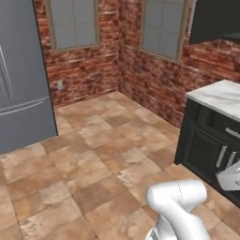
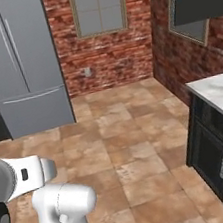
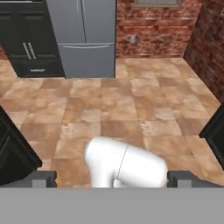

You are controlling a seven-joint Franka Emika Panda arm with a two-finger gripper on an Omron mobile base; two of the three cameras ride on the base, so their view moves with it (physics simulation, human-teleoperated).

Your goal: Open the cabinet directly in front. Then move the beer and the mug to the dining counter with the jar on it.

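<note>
Tool (image 3: 112, 178), two small dark finger tips at the bottom corners of the hand view: they stand far apart, nothing between them but tiled floor, so it reads as spread wide and empty.

Past the tips, brown stone-tile floor (image 3: 131, 100) runs up the frame to a grey steel double-door fridge (image 3: 82, 37) at upper centre, with black base cupboards with silver bar handles (image 3: 28, 48) at upper left and a red brick wall (image 3: 153, 28) at upper right.

In the left base view the white arm (image 1: 180, 204) sits at lower centre-right. At right edge, a short white-grey marble desk on black drawer base (image 1: 220, 96); same unit at right of the right base view. Above it, in the upper right corner, a black wall cabinet (image 1: 213, 21), underside and side only; doors and handles not readable from here. Two grey-paned windows (image 1: 72, 23) in the brick at top.

Beer, mug, jar and dining counter: cannot place any of them from these frames.

Step, judged: travel phase, base turned toward open floor, no grasp in hand. Whether the cabinet is already open cannot be told. Next move calls for steering the base until the target desk or cabinet faces the arm, then bringing the tool down into reach.
</note>
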